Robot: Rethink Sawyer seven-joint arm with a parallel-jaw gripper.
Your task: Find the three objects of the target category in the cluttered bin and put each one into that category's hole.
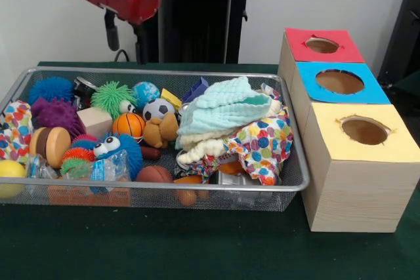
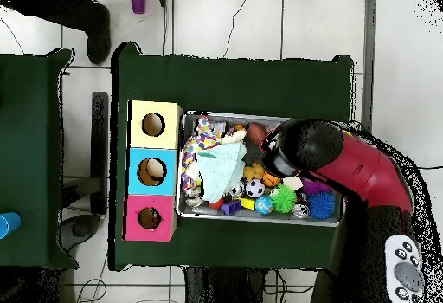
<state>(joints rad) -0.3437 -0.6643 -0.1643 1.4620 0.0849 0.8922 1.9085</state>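
A wire mesh bin (image 1: 197,187) is packed with toys. Small sport balls lie near its middle: a basketball (image 1: 128,124), a soccer ball (image 1: 158,109), a globe ball (image 1: 146,93) and a brown football (image 1: 155,174). Spiky balls in green (image 1: 111,98), blue (image 1: 50,88) and purple (image 1: 58,115) fill the left end. A mint cloth (image 1: 226,106) and a polka-dot cloth (image 1: 266,145) cover the right half. My gripper (image 1: 126,37) hangs above the bin, a little left of its middle, apart from the toys. In the overhead view the red arm (image 2: 346,165) hides part of the bin (image 2: 208,216).
A wooden box beside the bin has three round holes, in a red top (image 1: 302,37), a blue top (image 1: 312,90) and a yellow top (image 1: 328,142). A wooden block (image 1: 96,121), a wooden disc (image 1: 56,145) and a yellow ball (image 1: 10,175) also lie in the bin.
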